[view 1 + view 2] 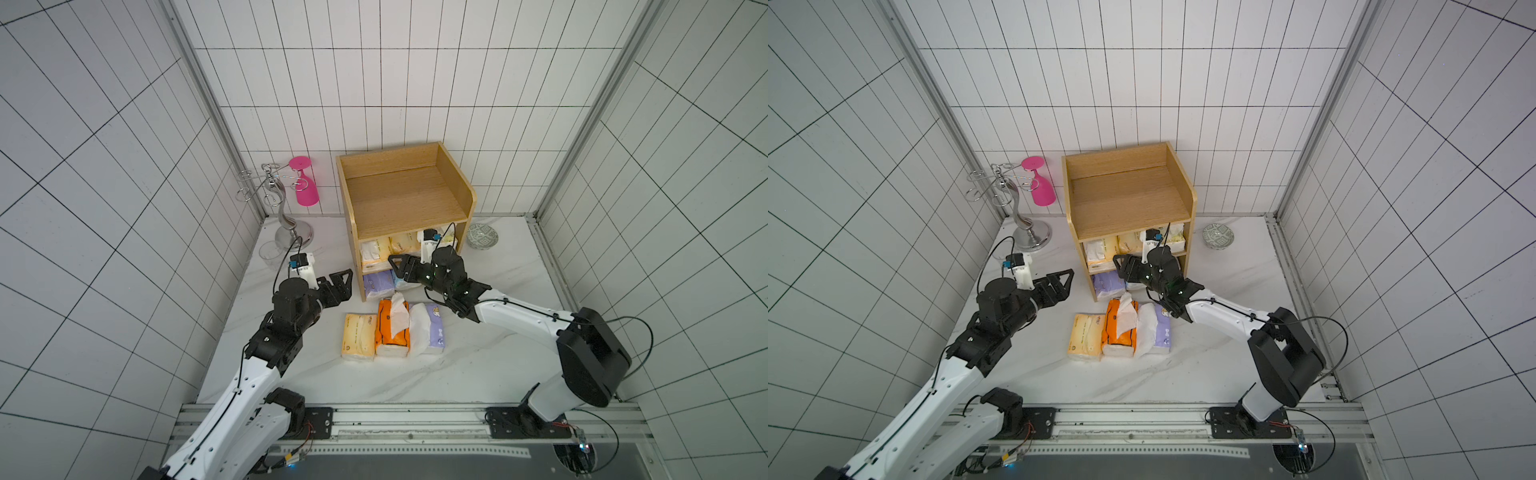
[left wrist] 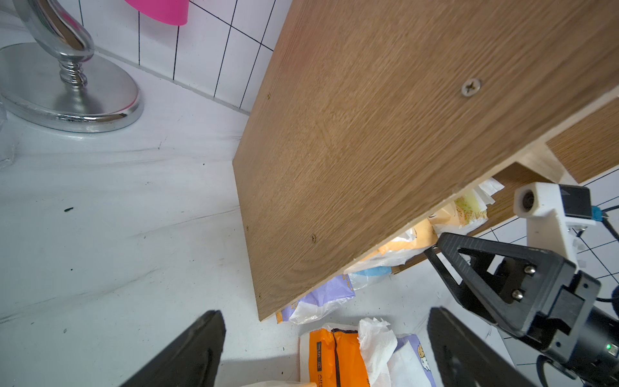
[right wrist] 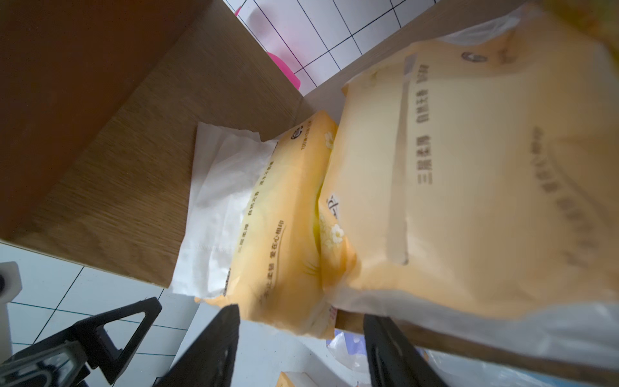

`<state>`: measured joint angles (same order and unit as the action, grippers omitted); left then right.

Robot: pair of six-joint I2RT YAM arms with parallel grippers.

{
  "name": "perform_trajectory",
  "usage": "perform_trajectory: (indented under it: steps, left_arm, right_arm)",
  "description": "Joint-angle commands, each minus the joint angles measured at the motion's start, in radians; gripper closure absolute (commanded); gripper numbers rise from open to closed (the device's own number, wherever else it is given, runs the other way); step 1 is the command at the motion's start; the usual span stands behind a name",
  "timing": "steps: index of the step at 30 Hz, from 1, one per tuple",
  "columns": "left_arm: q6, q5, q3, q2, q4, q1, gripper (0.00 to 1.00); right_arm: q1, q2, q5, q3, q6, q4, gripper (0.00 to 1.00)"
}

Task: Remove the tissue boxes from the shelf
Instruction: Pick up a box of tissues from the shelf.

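Nearest, three tissue packs already lie side by side on the table (image 1: 478, 374) in front of the shelf (image 1: 407, 195): a cream-yellow pack (image 1: 358, 336), an orange pack (image 1: 385, 332) with a sheet pulled up, and a purple pack (image 1: 435, 328).

Just beyond them the left gripper (image 1: 348, 286) hangs beside the shelf's side panel. Its fingers (image 2: 187, 351) are spread and hold nothing.

The right gripper (image 1: 394, 267) is at the mouth of the middle tier. Its fingers (image 3: 214, 338) stand apart around the front end of a yellow-orange pack (image 3: 284, 217) and are not closed on it.

That pack looks light and soft, and its glossy film is likely slippery. A pinch on the film alone would probably slide off, and the loose white tissue (image 3: 221, 187) at its side would simply pull out. The safer hold is across the thin front end, deep enough to squeeze the paper stack itself.

The pack touches a pale cream pack (image 3: 469, 167), which may drag along with it.

Lower and farther in, a lilac pack (image 1: 377, 284) and a light-blue pack (image 2: 371, 271) sit on the bottom tier. The top tier is bare.
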<state>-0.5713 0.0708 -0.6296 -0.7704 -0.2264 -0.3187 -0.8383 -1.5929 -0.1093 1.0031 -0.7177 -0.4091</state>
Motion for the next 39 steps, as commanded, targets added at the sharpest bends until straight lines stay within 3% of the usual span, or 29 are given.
perform_trajectory:
  steps: [1, 9, 17, 23, 39]
  left_arm:
    - [0.007, 0.022, 0.008, 0.013, -0.007, 0.005, 0.02]
    - [0.011, 0.033, 0.008, 0.016, -0.012, 0.006, 0.02]
    - [0.012, 0.037, 0.011, 0.017, -0.013, 0.007, 0.02]
    - [-0.011, 0.041, 0.021, 0.015, -0.002, 0.006, 0.02]
    - [-0.048, 0.061, 0.022, 0.055, -0.001, 0.006, 0.02]
  right_arm:
    - [-0.014, -0.039, 0.005, 0.075, 0.019, -0.039, 0.36]
    - [-0.030, -0.101, -0.001, 0.137, 0.020, -0.025, 0.43]
    - [-0.036, -0.084, -0.021, 0.148, 0.041, -0.004, 0.78]
    - [-0.041, -0.014, -0.023, 0.098, 0.052, 0.017, 0.91]
    - [-0.084, 0.253, -0.027, -0.079, 0.109, 0.230, 0.99]
